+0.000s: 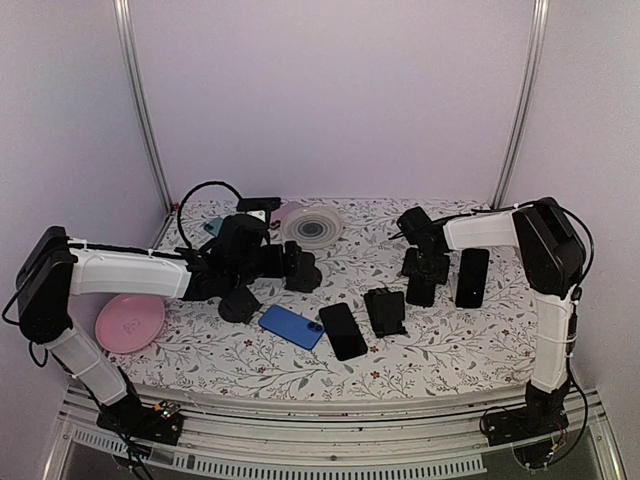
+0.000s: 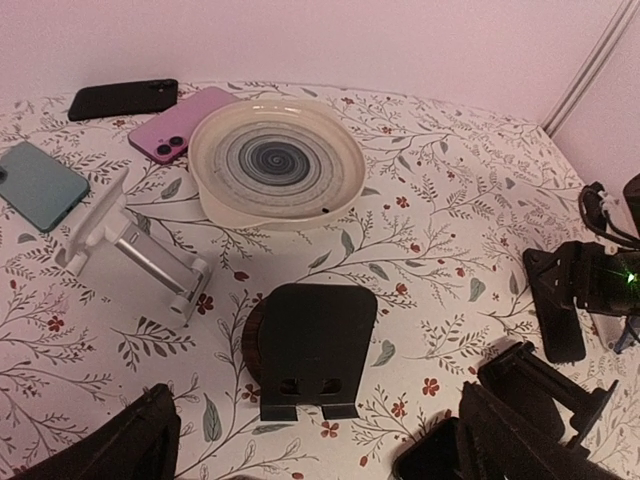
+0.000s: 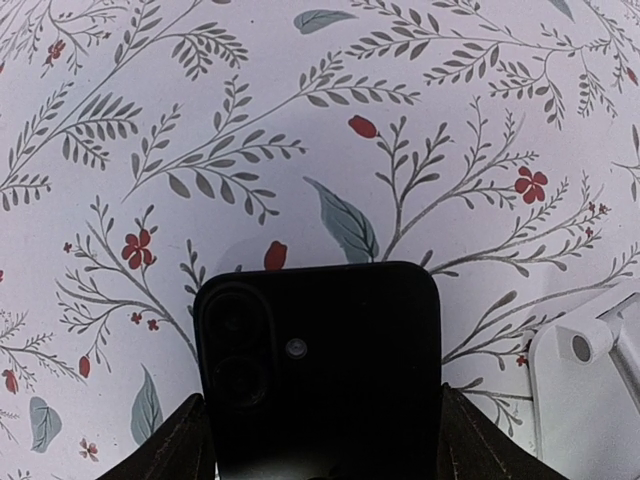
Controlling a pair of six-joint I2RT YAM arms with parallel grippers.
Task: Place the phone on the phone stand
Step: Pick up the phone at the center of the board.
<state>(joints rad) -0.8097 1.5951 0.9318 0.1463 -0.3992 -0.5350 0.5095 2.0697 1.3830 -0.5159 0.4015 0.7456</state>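
The right gripper (image 3: pixel 320 446) clamps its fingers on a black phone (image 3: pixel 318 350) just right of the black phone stand (image 1: pixel 385 311), while the left gripper (image 2: pixel 318 428), left of that stand, has its fingers wide apart.

Four black phones (image 1: pixel 472 277), one blue phone (image 1: pixel 290 326), one teal phone (image 2: pixel 40 185), one pink phone (image 2: pixel 180 125), three black phone stands (image 2: pixel 312 340), one silver stand (image 2: pixel 130 250), one swirled bowl (image 1: pixel 312 226), one pink plate (image 1: pixel 130 322) at eight o'clock.

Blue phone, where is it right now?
In the top view the blue phone lies flat near the front, left of centre, between the pink plate and a black phone, close beside the latter.
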